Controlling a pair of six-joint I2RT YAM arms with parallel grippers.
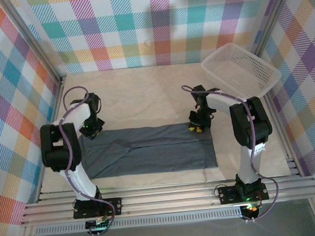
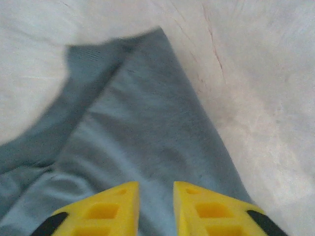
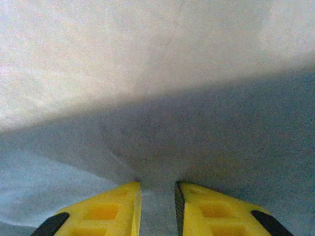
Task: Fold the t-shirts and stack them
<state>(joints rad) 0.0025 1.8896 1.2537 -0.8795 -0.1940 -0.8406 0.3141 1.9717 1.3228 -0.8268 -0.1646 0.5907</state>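
Right at the left gripper (image 2: 155, 189), the two yellow fingers sit close together with a thin gap. Grey cloth shows in that gap and under it. The cloth looks flat there, so I cannot tell if the fingers are pinching it or just sitting over it.

At the right gripper (image 3: 157, 189), the yellow fingers are close together too. A crease in the cloth runs up into the gap, but these fingers are part open and not pinching the t-shirt (image 1: 149, 149).

Going outward, in the left wrist view the cloth runs away from the fingers to a corner near the top middle of the frame. Bare table (image 1: 144, 91) lies to the right of it. In the right wrist view the cloth fills the bottom half, and pale table lies across the top.

From above, the t-shirt is a long grey strip in the middle of the frame. Its long side runs left to right. The left gripper is at the upper left corner of the strip, and the right gripper is at the upper right corner. Each arm is nearer its own end. The rest of the shirt lies below both grippers, toward the bottom of the frame, so I think the next fold goes that way.

A white basket (image 1: 241, 69) sits at the upper right, well apart from the shirt.
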